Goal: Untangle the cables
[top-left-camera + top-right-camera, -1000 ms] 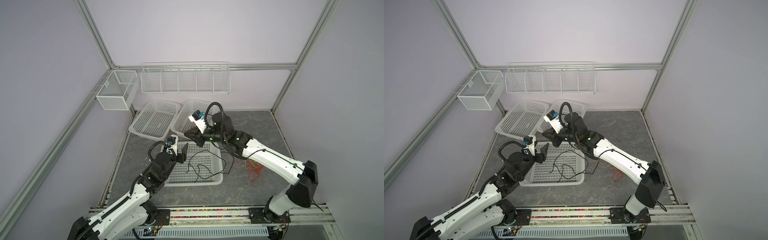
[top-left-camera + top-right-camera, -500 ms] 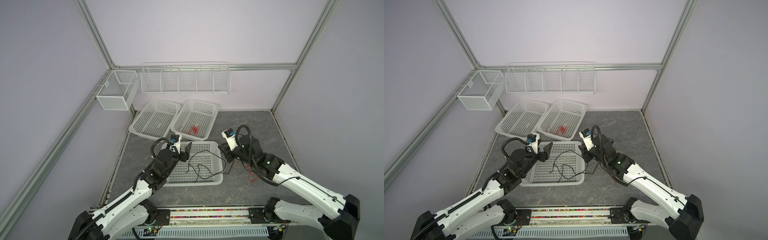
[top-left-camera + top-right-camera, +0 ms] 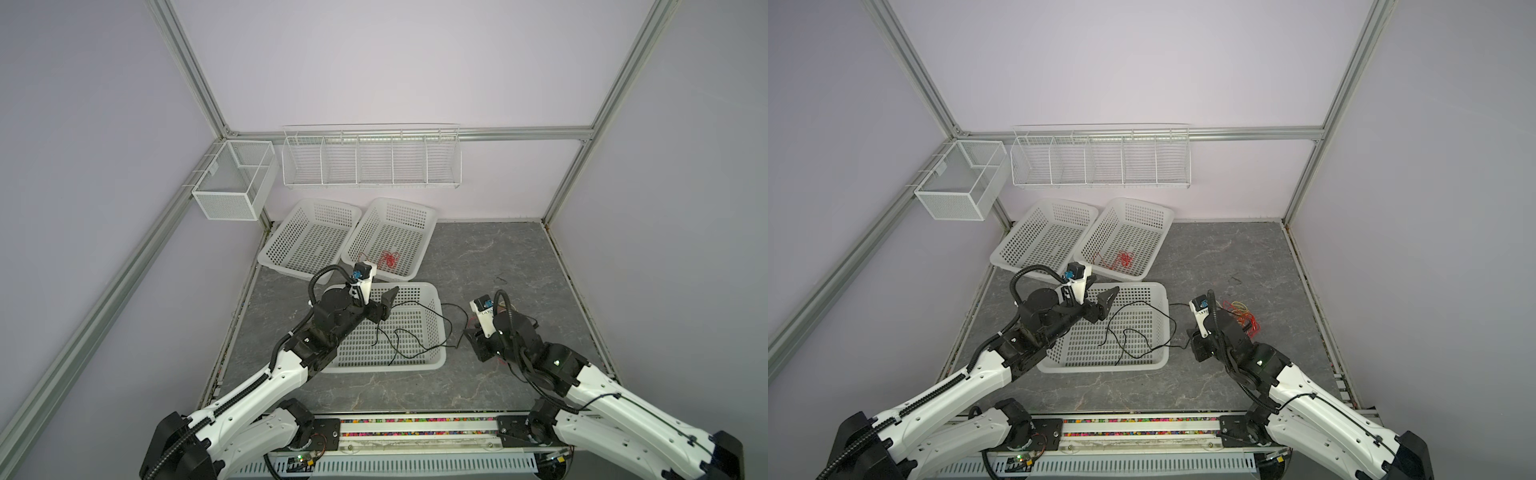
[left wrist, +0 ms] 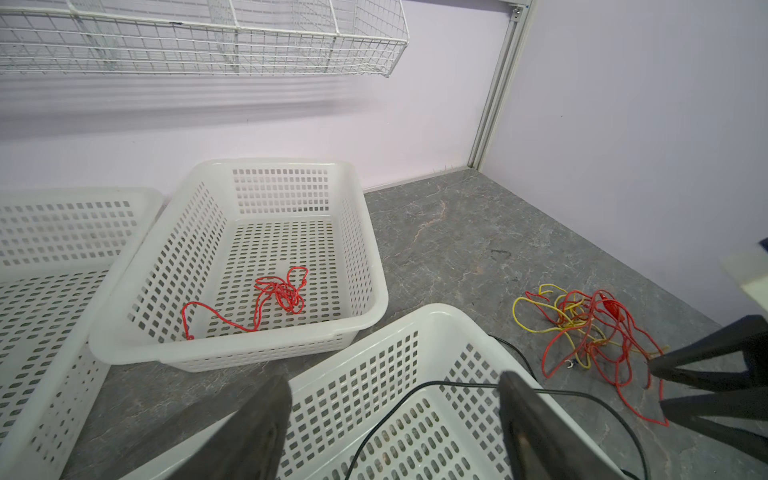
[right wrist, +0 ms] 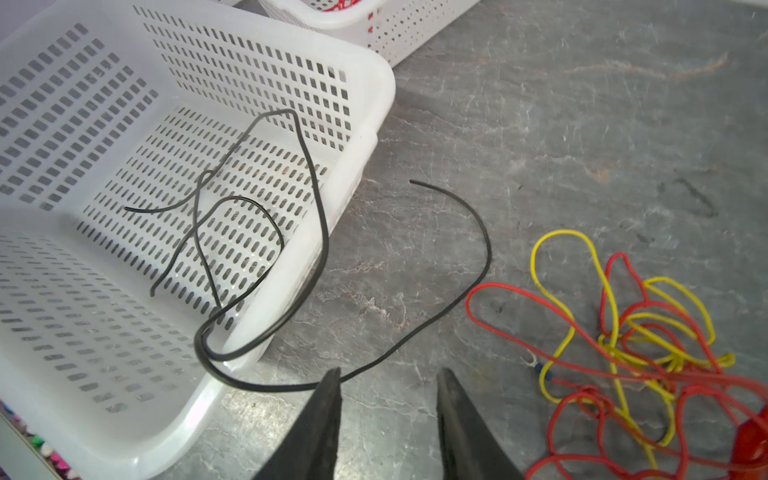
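A thin black cable (image 3: 450, 328) (image 3: 1144, 305) (image 5: 322, 232) lies looped in the near white basket (image 3: 382, 365) (image 3: 1100, 365) and trails over its right rim onto the floor. My left gripper (image 3: 387, 305) (image 3: 1106, 305) (image 4: 392, 384) hovers open over that basket's far left part, holding nothing. My right gripper (image 3: 473, 343) (image 3: 1196, 345) (image 5: 390, 374) is open just above the floor, with the black cable passing by one fingertip. Beside it lies a tangle of red and yellow cables (image 3: 1241, 316) (image 4: 582, 328) (image 5: 648, 340). One red cable (image 3: 390, 259) (image 4: 282, 295) rests in the far right basket (image 3: 428, 237).
An empty white basket (image 3: 307, 237) stands at the far left, touching the far right one. A wire shelf (image 3: 370, 158) hangs on the back wall and a mesh box (image 3: 232, 183) on the left frame. Aluminium posts edge the grey floor (image 3: 498, 257).
The right arm pulled back from the far right basket, where a red cable now lies, to the floor right of the near basket, and its jaws opened. The left gripper shifted slightly.
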Action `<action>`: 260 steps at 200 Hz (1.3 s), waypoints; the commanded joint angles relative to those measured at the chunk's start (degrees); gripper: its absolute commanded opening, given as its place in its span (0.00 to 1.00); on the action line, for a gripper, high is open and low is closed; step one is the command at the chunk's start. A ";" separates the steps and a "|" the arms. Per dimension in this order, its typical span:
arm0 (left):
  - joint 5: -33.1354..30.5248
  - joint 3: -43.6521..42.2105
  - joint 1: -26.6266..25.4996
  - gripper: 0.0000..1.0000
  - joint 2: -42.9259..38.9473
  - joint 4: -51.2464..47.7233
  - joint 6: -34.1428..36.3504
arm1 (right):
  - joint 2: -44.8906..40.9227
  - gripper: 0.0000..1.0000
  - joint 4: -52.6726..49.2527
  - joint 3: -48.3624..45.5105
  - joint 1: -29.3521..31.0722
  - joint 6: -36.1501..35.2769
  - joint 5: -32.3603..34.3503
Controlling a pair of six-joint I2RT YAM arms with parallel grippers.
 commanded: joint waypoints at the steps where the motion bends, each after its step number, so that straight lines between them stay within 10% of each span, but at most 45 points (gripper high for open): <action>1: 2.74 2.43 0.26 0.78 1.01 -0.17 0.26 | -0.66 0.45 1.49 -4.32 -0.07 4.71 -1.08; 166: 3.08 3.56 0.26 0.79 4.46 0.72 0.95 | 12.05 0.58 28.89 -12.35 3.32 4.77 -5.23; 260: 2.56 3.25 0.26 0.78 4.37 0.90 0.86 | 9.55 0.10 26.12 -11.13 3.39 1.91 -3.28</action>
